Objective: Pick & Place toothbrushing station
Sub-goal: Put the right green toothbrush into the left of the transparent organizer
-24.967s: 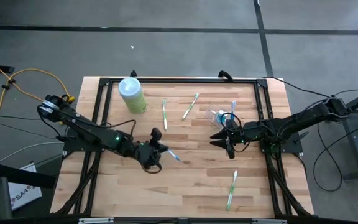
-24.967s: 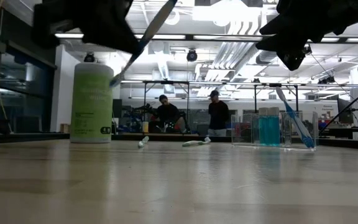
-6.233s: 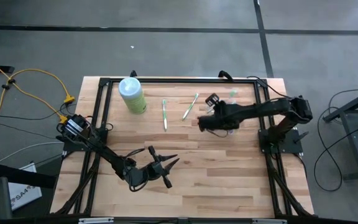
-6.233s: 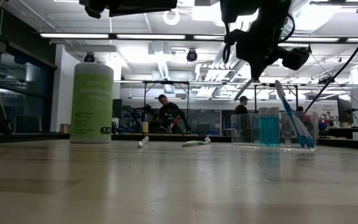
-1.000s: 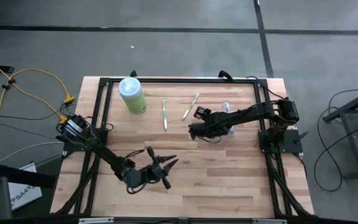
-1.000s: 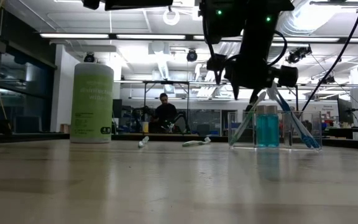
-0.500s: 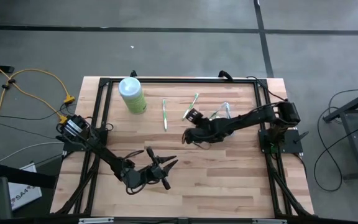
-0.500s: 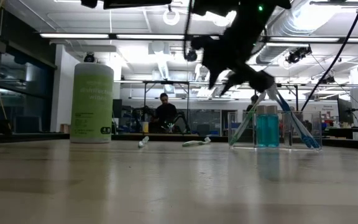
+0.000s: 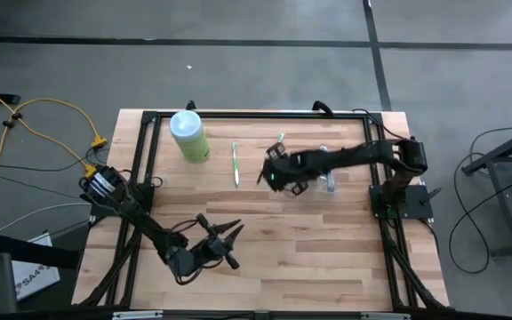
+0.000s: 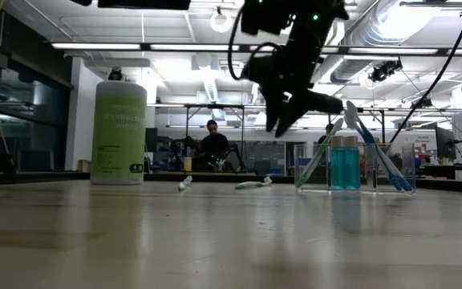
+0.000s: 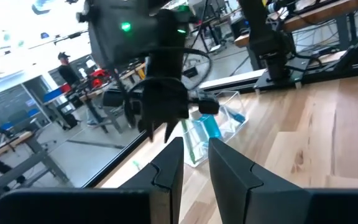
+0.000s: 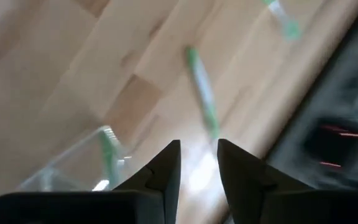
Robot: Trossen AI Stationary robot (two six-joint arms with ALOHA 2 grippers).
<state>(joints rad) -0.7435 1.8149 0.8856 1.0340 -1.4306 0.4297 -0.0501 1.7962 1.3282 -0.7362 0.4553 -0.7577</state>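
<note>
The clear holder (image 10: 346,164) stands near the table's right far side with several toothbrushes in it. Two toothbrushes (image 9: 236,164) lie loose. The right gripper (image 9: 274,175) hovers beside them, fingers narrow, empty. The left gripper (image 9: 225,242) waits, fingers narrow.

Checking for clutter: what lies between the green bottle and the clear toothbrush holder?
In the high view, two toothbrushes lie between the bottle and the holder.

Pretty clearly a big open robotics lab or workshop: exposed ducts (image 10: 423,32) and strip lights across the top of the low view, workbenches (image 10: 215,172) mid-frame with what looks like a seated person (image 10: 212,144), bare grey floor (image 9: 238,71) around the table.
</note>
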